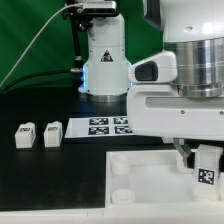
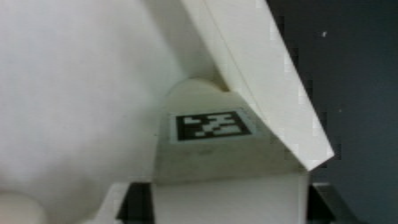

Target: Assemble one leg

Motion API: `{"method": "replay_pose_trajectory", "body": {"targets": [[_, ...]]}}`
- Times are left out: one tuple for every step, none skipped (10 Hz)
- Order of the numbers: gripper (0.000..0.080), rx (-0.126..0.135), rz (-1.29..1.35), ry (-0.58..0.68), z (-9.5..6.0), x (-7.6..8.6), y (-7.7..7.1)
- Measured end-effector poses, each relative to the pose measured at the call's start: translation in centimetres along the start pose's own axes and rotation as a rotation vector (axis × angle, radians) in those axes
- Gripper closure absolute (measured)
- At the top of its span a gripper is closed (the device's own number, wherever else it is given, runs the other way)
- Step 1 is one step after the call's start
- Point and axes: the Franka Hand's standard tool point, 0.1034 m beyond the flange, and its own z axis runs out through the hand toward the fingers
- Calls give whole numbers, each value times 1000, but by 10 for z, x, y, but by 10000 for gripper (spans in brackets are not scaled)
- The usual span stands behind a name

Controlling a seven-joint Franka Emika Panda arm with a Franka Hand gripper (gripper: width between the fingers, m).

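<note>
gripper (image 1: 205,160) closed on leg (image 1: 206,168), above panel (image 1: 140,175)

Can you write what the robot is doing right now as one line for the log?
tool: shut on leg | leg: over panel corner | two spare legs: on table | marker board: flat

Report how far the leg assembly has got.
Done: one small stubby white plastic leg with a marker tag is picked up. In hand: the pincer holds it over the large white square panel. Left: seating it; two more legs wait on the table.
</note>
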Motion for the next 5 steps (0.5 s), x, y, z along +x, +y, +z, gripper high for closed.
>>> {"method": "replay_pose_trajectory", "body": {"targets": [[499, -1, 43, 0, 0, 0, 0], [499, 3, 178, -2, 0, 1, 1], [499, 11, 337, -8, 0, 2, 3], [499, 25, 568, -16, 1, 2, 4], [499, 45, 783, -33, 1, 1, 6]]}}
